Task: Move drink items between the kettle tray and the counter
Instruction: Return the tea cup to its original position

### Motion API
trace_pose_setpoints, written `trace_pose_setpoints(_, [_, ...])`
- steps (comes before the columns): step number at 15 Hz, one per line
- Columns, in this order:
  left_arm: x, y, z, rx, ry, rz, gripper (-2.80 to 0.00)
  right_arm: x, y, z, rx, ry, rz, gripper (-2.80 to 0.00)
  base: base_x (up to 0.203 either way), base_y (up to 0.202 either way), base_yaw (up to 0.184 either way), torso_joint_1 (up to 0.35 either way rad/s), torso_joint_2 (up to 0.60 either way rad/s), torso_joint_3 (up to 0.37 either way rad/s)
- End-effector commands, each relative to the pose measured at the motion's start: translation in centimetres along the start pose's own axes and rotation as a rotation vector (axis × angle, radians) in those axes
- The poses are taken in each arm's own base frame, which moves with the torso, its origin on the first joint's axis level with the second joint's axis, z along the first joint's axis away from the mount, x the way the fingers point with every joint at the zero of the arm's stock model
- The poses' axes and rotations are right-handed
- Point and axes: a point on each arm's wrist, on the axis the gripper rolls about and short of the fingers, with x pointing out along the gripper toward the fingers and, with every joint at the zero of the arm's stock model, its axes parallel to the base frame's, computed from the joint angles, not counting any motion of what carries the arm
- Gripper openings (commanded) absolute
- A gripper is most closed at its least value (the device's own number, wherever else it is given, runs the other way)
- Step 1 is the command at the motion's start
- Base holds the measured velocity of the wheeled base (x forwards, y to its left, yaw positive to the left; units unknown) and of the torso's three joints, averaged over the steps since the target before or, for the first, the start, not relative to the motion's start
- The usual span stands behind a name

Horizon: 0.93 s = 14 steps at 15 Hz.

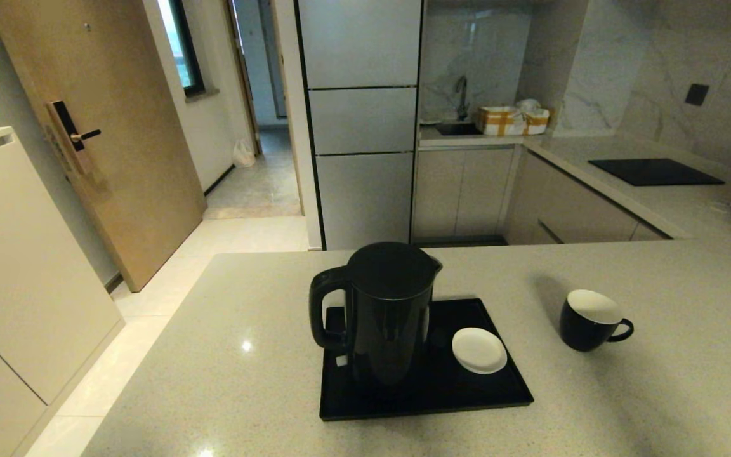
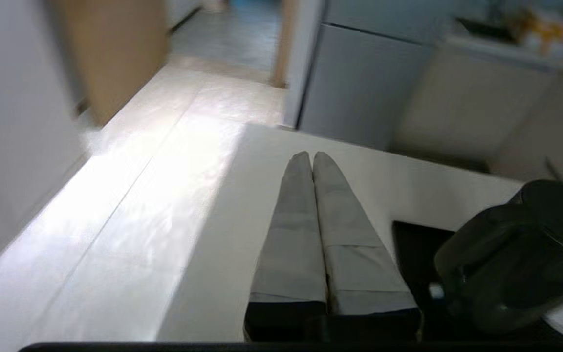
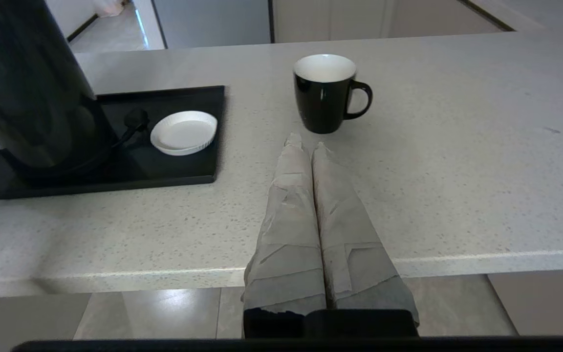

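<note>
The black kettle (image 1: 386,314) stands on the left half of the black tray (image 1: 499,393), its handle toward the left. On the counter (image 1: 245,393), to the right of the tray, sits the black mug (image 1: 589,320), white inside, handle pointing right. My right gripper (image 3: 307,141) is shut and empty, hovering above the counter's near edge just short of the mug (image 3: 326,93). My left gripper (image 2: 312,155) is shut and empty, over the counter's left part beside the kettle (image 2: 521,254). Neither gripper shows in the head view.
A small white saucer (image 1: 479,350) lies on the tray's right half, next to the kettle. A black hob panel (image 1: 654,171) is set in the far right worktop. The counter ends at the left above the tiled floor (image 1: 150,304). Cabinets and a sink stand behind.
</note>
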Motion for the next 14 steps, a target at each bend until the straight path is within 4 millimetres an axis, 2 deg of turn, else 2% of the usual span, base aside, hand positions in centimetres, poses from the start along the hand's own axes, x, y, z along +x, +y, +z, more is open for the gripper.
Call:
trace_pose_setpoints(1, [-10.2,4.2,-2.8,0.002,0.139,0.073,-2.80,0.0,0.0,0.0,0.000,0.001,0.000,-2.80,0.000,0.000,0.000,0.000,0.00,0.000])
trace_pose_setpoints(3, [-16.1,5.1,-5.7,-0.024,0.129,0.026,-2.80,0.0,0.0,0.0,0.000,0.001,0.000,-2.80,0.000,0.000,0.000,0.000,0.00,0.000])
trace_pose_setpoints(5, [-18.2,5.5,-8.9,0.006,0.097,-0.013,-2.80,0.0,0.0,0.0,0.000,0.001,0.000,-2.80,0.000,0.000,0.000,0.000,0.00,0.000])
trace_pose_setpoints(7, [-16.7,5.2,-10.8,0.038,0.165,-0.034,-2.80,0.0,0.0,0.0,0.000,0.001,0.000,-2.80,0.000,0.000,0.000,0.000,0.00,0.000])
trace_pose_setpoints(8, [-15.1,5.0,-11.3,0.048,0.165,-0.046,-2.80,0.0,0.0,0.0,0.000,0.001,0.000,-2.80,0.000,0.000,0.000,0.000,0.00,0.000])
trace_pose_setpoints(10, [-10.5,4.6,-13.3,0.100,0.098,-0.072,-2.80,0.0,0.0,0.0,0.000,0.001,0.000,-2.80,0.000,0.000,0.000,0.000,0.00,0.000])
trace_pose_setpoints(12, [-6.6,4.5,-16.4,0.181,-0.011,-0.097,-2.80,0.0,0.0,0.0,0.000,0.001,0.000,-2.80,0.000,0.000,0.000,0.000,0.00,0.000])
trace_pose_setpoints(14, [-5.2,4.5,-18.0,0.202,-0.100,-0.136,-2.80,0.0,0.0,0.0,0.000,0.001,0.000,-2.80,0.000,0.000,0.000,0.000,0.00,0.000])
